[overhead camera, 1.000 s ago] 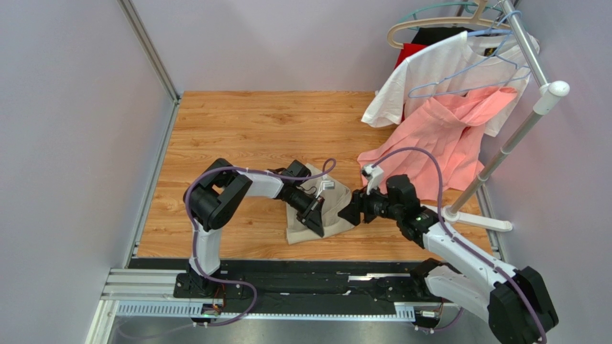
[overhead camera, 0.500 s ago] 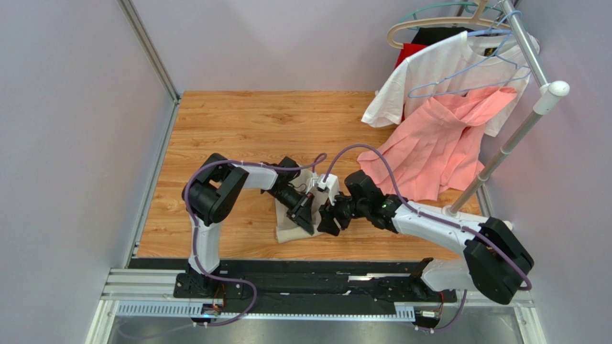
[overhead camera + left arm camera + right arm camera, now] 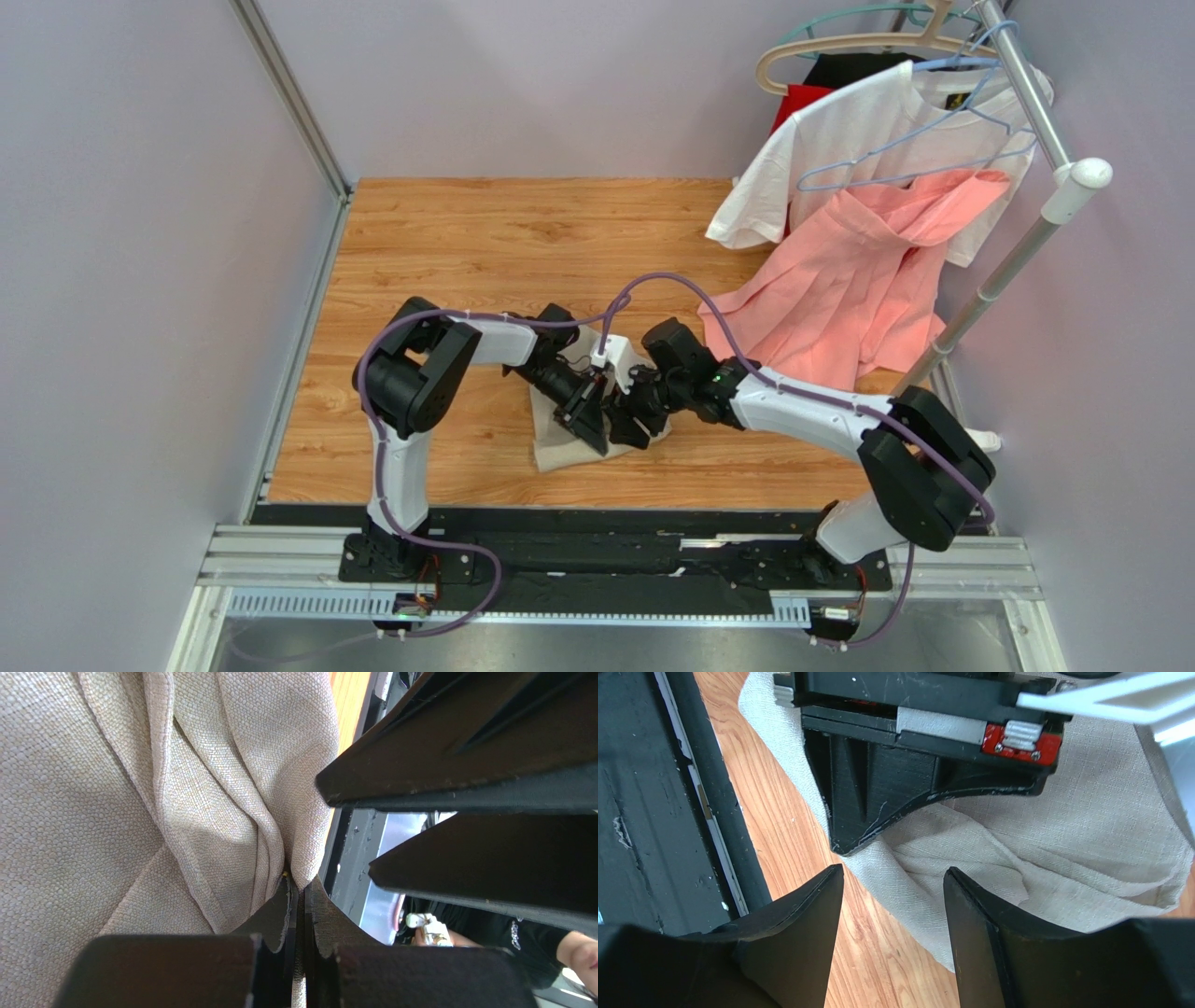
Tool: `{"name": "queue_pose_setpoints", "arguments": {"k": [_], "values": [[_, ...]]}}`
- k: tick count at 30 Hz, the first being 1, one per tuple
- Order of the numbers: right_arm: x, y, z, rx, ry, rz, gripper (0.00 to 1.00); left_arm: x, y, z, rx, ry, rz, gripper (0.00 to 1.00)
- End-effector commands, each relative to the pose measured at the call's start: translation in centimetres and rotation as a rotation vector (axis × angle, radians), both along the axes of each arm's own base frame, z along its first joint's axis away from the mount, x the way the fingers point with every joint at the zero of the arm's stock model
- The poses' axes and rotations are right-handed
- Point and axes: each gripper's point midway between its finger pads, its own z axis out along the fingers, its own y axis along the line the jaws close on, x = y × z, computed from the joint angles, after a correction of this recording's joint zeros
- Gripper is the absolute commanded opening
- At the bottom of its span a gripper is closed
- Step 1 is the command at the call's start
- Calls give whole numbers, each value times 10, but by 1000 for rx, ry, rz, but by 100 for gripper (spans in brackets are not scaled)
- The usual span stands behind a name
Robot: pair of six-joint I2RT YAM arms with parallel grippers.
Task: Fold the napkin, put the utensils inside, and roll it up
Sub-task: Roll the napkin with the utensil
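The beige napkin (image 3: 557,437) lies bunched on the wooden table near the front edge, mostly under both grippers. My left gripper (image 3: 586,422) is shut on a folded edge of the napkin (image 3: 175,791), with cloth pinched between its fingertips (image 3: 298,889). My right gripper (image 3: 629,420) is open, right next to the left one. In the right wrist view its spread fingers (image 3: 892,875) hover over the napkin's edge (image 3: 1046,833) and bare wood, with the left gripper's body (image 3: 906,770) just ahead. The utensils are not in view.
A clothes rack (image 3: 1031,238) stands at the right with a white T-shirt (image 3: 856,133) and a salmon-pink garment (image 3: 842,280) that drapes onto the table. The black front rail (image 3: 589,539) runs just in front of the napkin's near edge.
My right gripper has moved a little left and down, closer to the left gripper at the napkin. The napkin has shifted left with the left gripper.
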Motion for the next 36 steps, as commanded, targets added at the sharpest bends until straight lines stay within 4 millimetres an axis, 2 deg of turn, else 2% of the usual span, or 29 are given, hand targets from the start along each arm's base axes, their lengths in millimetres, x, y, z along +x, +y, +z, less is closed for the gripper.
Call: {"name": "queue_pose_setpoints", "arguments": {"k": [1,8,12,17,21,26,33,36], "values": [[5,4,-2,-40,-16,52,58,-2,-2,5,-27,10,-21,0],[-10,2,-8,-58,70,95,55,-2,-2,5,-25,10,-21,0],[-20,-11,-19,-151,142,110,54,-1,-1,5,-14,4,-19,0],[-14,-21,-25,-235,132,103,54,1,0,6,-3,-16,-18,0],[-6,-41,-34,-351,101,84,54,1,0,7,-3,-21,-19,0],[2,-56,-42,-425,88,49,53,0,0,6,5,-17,-18,0],[11,-71,-37,-462,77,3,53,2,1,5,16,-19,-13,0],[9,-70,-33,-453,80,4,53,2,1,4,22,-22,-12,0]]}}
